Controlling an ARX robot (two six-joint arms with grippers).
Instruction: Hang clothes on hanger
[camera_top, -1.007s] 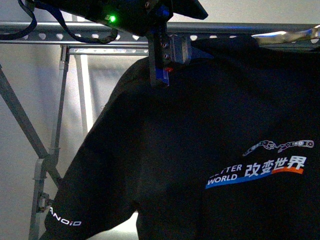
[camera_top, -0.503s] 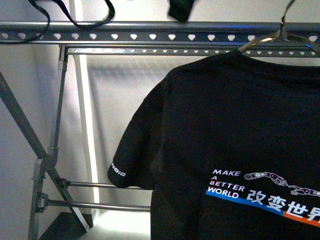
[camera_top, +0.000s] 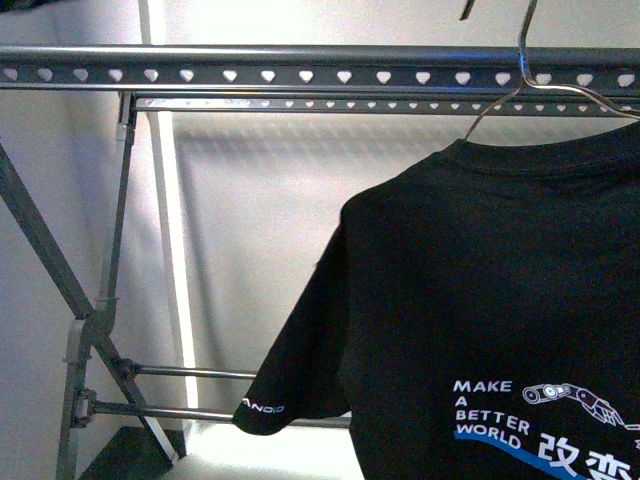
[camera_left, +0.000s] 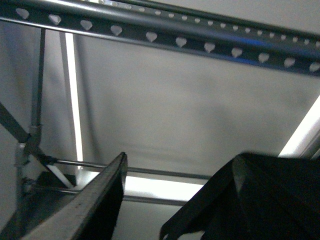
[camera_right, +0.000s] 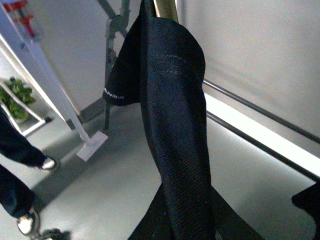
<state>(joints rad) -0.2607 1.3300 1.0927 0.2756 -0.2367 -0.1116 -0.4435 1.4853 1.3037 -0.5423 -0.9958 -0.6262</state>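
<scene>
The clothes (camera_top: 480, 280), a black T-shirt with the "MAKE A BETTER WORLD" print, hang at the right of the front view on a thin wire coat hanger (camera_top: 520, 85). Its hook rises in front of the hanger's top rail (camera_top: 250, 70), a grey bar with heart-shaped holes. Neither gripper shows in the front view. My right gripper (camera_right: 185, 220) is shut on the clothes (camera_right: 175, 100), which stretch away from it as a taut black band. My left gripper (camera_left: 175, 200) is open and empty below the rail (camera_left: 150, 35), its fingers (camera_left: 100, 200) wide apart.
The rack's slanted leg (camera_top: 40, 250) and thin lower bars (camera_top: 190, 372) stand at the left. In the right wrist view a person's feet (camera_right: 30, 220), a white pole base (camera_right: 92, 145) and a potted plant (camera_right: 15, 97) are on the grey floor.
My left arm has risen out of the front view. The clothes have shifted right and lower, a little nearer the camera, and the wire hanger's hook now shows across the rail.
</scene>
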